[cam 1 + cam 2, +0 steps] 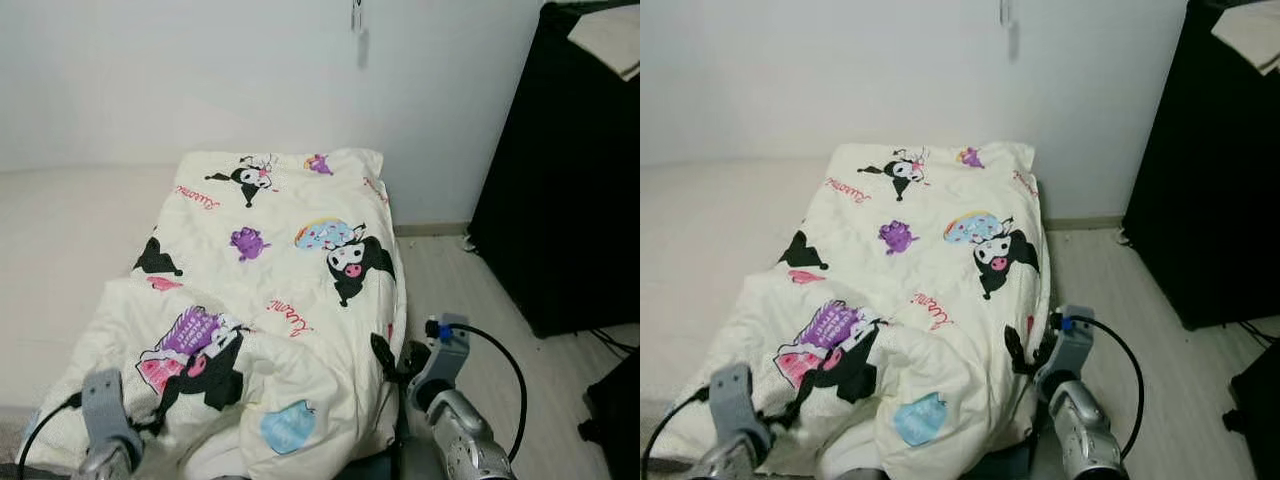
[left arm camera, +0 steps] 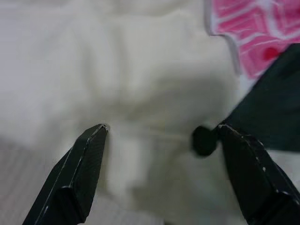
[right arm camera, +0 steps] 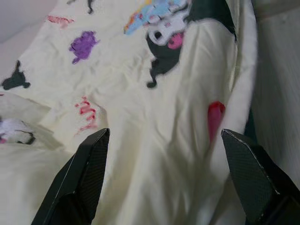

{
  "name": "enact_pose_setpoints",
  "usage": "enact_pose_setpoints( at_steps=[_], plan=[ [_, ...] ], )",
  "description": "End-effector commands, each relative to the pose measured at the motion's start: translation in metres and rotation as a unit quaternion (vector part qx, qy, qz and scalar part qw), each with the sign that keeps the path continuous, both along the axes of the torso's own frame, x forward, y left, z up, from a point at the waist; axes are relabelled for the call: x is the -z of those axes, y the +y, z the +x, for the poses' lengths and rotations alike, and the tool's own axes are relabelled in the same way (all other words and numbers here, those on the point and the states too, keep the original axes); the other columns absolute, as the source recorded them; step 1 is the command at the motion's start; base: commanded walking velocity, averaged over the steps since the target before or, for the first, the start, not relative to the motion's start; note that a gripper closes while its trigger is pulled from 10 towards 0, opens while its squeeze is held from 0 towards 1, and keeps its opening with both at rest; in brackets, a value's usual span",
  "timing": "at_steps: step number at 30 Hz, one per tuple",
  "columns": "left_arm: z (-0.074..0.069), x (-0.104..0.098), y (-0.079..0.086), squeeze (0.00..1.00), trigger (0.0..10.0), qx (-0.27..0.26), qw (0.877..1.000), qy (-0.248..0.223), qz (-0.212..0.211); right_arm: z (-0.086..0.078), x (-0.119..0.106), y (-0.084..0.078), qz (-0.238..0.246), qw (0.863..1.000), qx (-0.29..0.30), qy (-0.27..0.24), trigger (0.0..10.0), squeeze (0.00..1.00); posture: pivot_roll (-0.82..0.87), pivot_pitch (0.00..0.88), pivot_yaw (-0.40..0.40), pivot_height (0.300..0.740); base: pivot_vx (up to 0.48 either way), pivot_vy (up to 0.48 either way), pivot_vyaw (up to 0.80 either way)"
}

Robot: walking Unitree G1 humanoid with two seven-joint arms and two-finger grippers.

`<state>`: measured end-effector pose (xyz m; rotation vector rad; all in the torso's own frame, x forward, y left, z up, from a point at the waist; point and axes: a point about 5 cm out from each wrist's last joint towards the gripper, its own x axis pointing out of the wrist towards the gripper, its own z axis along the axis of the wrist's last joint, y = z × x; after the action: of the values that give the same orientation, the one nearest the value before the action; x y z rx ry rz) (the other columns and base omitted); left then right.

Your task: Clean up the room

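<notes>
Standing at the near end of the bed, you had the cream cartoon-print duvet (image 1: 270,300) spread down its length toward the far white wall (image 1: 200,70); the far part lay fairly flat, while the near left part was bunched and folded over on itself; the right edge hung over the side toward the wooden floor (image 1: 480,300), with a black cabinet (image 1: 570,180) standing well apart on the right. Your left gripper (image 2: 159,136) was low over the rumpled near left portion, fingers spread apart with nothing between them, just above the fabric; your right gripper (image 3: 164,140) hovered at the near right edge of the duvet, its fingers likewise wide apart and empty. I judged the step in hand to be making the bed, at the stage before any grasp; the next move would call for closing each gripper on a near edge or corner, then drawing the bunched fabric flat.
</notes>
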<state>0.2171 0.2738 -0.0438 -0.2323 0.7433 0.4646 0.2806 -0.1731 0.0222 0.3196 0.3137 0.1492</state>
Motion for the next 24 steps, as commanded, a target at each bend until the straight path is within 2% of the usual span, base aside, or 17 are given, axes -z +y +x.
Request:
enact_pose_setpoints(
  at_steps=[1,4,9,17,24],
  plan=[
    [-0.012,0.004,0.007,0.00,10.0,-0.018,1.000,0.014,0.003,0.003,0.000,0.001,-0.006,1.000,-0.008,-0.006,10.0,0.00,-0.04,0.000,0.030,0.642,0.000,0.000,0.00],
    [-0.029,0.013,0.012,0.00,10.0,-0.032,0.999,0.042,0.004,0.007,-0.002,-0.002,-0.008,1.000,-0.007,-0.011,10.0,0.00,-0.04,0.000,0.029,0.657,0.000,0.000,0.00],
    [-0.047,0.021,0.013,0.00,10.0,-0.039,0.997,0.073,0.003,0.011,-0.005,-0.002,-0.012,1.000,-0.011,-0.019,10.0,0.00,-0.04,0.000,0.029,0.682,0.000,0.000,0.00],
    [-0.058,0.030,0.004,0.00,10.0,-0.035,0.995,0.097,-0.010,0.011,-0.001,0.000,-0.020,1.000,-0.021,-0.012,10.0,0.00,-0.04,0.000,0.026,0.717,0.000,0.000,0.00],
    [-0.066,0.037,-0.007,0.00,10.0,-0.026,0.992,0.120,-0.020,0.003,0.015,0.004,-0.031,0.999,-0.037,0.019,10.0,0.00,-0.05,0.000,0.024,0.740,0.000,0.000,0.00]
  ],
)
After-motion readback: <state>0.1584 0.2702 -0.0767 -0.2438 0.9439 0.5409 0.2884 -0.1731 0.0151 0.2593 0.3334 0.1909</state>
